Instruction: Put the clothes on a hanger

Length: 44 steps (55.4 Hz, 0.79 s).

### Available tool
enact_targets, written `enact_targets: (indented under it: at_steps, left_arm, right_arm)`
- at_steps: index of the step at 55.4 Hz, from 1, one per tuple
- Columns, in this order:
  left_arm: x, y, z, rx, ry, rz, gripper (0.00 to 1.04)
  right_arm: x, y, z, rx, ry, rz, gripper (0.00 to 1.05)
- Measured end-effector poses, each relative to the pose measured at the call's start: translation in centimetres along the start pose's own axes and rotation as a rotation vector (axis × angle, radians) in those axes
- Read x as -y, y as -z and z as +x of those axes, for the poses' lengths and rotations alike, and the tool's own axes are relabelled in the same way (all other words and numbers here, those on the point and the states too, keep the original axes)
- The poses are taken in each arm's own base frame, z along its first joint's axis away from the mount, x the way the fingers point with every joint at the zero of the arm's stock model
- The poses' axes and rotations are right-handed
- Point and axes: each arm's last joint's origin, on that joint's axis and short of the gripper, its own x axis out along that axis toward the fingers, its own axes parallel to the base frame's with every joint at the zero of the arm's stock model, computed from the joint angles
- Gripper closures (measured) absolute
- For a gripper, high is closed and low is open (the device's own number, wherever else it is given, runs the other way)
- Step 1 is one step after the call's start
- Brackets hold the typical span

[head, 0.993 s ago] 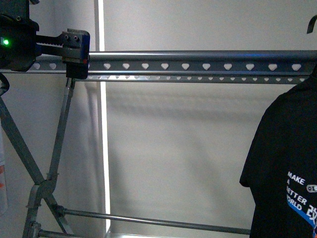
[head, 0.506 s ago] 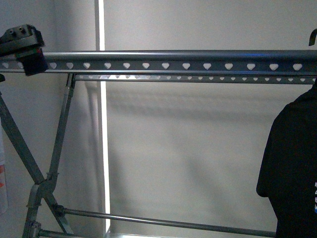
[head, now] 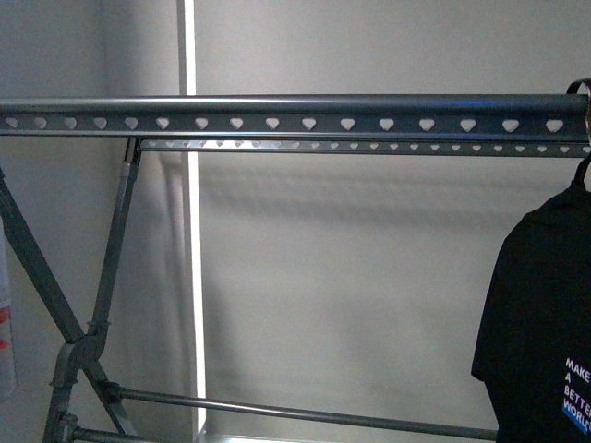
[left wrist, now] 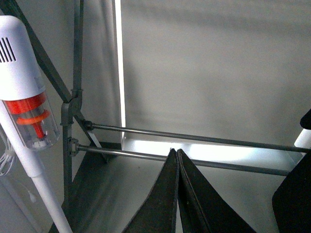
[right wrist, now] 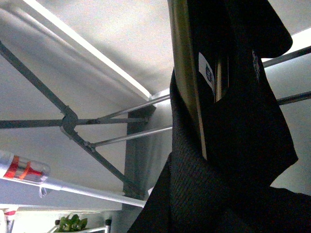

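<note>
The black T-shirt with blue and white lettering hangs at the far right of the front view, below the grey rack's top rail with its row of heart-shaped holes. A dark hook shows over the rail at the right edge. Neither gripper shows in the front view. In the right wrist view the black shirt fabric fills the foreground and covers my right gripper, which is shut on it; a white label shows on the cloth. My left gripper is shut and empty, low before the rack's lower bars.
Crossed grey legs stand at the left. A white stick vacuum with an orange part leans beside the legs; it also shows in the right wrist view. A bright vertical light strip runs down the wall behind.
My left gripper has left the top rail at the upper left and dropped out of the front view. The shirt has shifted right, then settled hanging under the rail.
</note>
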Motion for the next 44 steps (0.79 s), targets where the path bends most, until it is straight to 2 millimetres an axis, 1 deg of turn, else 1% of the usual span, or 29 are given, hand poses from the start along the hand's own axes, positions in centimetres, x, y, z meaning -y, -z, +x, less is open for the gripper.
enact_targets:
  at_steps: [3,8,14,15,16,17,18,20,23,24,26,27,29,30,32,33,35,36,37,38,41,42,44]
  left_arm:
    - [0.0,0.8,-0.8,-0.004,0.000,0.000,1.01]
    - [0.0,1.7,-2.0,-0.009,0.000,0.000,1.01]
    - [0.0,2.3,-2.9,-0.006,0.000,0.000,1.01]
    - [0.0,2.4,-3.1,-0.005,0.000,0.000,1.01]
    - [0.0,2.6,-3.3,-0.002,0.000,0.000,1.01]
    - [0.0,2.7,-3.5,0.000,0.000,0.000,1.01]
    - [0.0,2.9,-3.8,0.002,0.000,0.000,1.01]
    - [0.0,3.1,-4.1,0.002,0.000,0.000,1.01]
    - [0.0,3.5,-4.7,0.000,0.000,0.000,1.01]
    - [0.0,3.6,-4.9,-0.001,0.000,0.000,1.01]
    - [0.0,3.8,-5.2,-0.002,0.000,0.000,1.01]
    - [0.0,3.9,-5.4,-0.002,0.000,0.000,1.01]
    - [0.0,4.1,-5.7,-0.002,0.000,0.000,1.01]
    - [0.0,4.1,-5.8,-0.001,0.000,0.000,1.01]
    - [0.0,4.2,-6.0,-0.002,0.000,0.000,1.01]
    - [0.0,4.3,-6.1,-0.002,0.000,0.000,1.01]
    - [0.0,4.4,-6.3,0.000,-0.001,0.000,1.01]
    - [0.0,4.5,-6.5,0.001,-0.001,0.000,1.01]
    - [0.0,4.5,-6.6,0.001,-0.002,0.000,1.01]
    - [0.0,4.6,-6.8,0.000,-0.002,0.000,1.01]
    - [0.0,4.8,-7.1,-0.002,-0.001,0.000,1.01]
    - [0.0,4.8,-7.1,-0.002,-0.001,0.000,1.01]
    - [0.0,4.9,-7.3,-0.001,-0.001,0.000,1.01]
  right_arm:
    - [0.3,0.8,0.5,-0.007,0.006,-0.005,1.01]
    - [0.5,1.7,0.9,0.007,0.014,-0.024,1.01]
    - [0.9,2.9,1.3,0.055,0.064,-0.092,0.86]
    - [1.1,3.2,1.3,0.069,0.078,-0.108,0.82]
    - [1.3,3.8,1.1,0.104,0.103,-0.136,0.76]
    - [1.4,4.0,1.0,0.125,0.117,-0.157,0.73]
    - [1.4,4.4,0.6,0.180,0.149,-0.198,0.67]
    - [1.2,4.9,-0.3,0.265,0.170,-0.238,0.59]
    - [0.4,5.5,-2.5,0.373,0.154,-0.274,0.49]
    - [-0.2,5.9,-4.0,0.433,0.131,-0.294,0.44]
    - [-1.2,6.6,-6.2,0.502,0.095,-0.314,0.36]
    - [-1.9,7.3,-8.0,0.539,0.073,-0.332,0.31]
    - [-2.7,8.5,-10.4,0.573,0.032,-0.342,0.24]
    - [-2.8,8.9,-10.9,0.577,0.019,-0.339,0.22]
    - [-3.3,10.4,-13.1,0.607,-0.022,-0.341,0.15]
    - [-3.4,10.9,-13.6,0.615,-0.030,-0.340,0.14]
    - [-3.6,12.7,-15.4,0.645,-0.046,-0.337,0.07]
    - [-3.7,14.1,-16.4,0.676,-0.034,-0.338,0.05]
    - [-4.0,15.5,-17.2,0.723,-0.024,-0.350,0.07]
    - [-4.1,16.3,-17.5,0.751,-0.030,-0.359,0.08]
    - [-4.4,18.5,-17.8,0.811,-0.038,-0.395,0.08]
    - [-4.4,18.8,-17.7,0.801,-0.034,-0.401,0.10]
    - [-4.1,20.2,-17.3,0.717,0.001,-0.439,0.16]
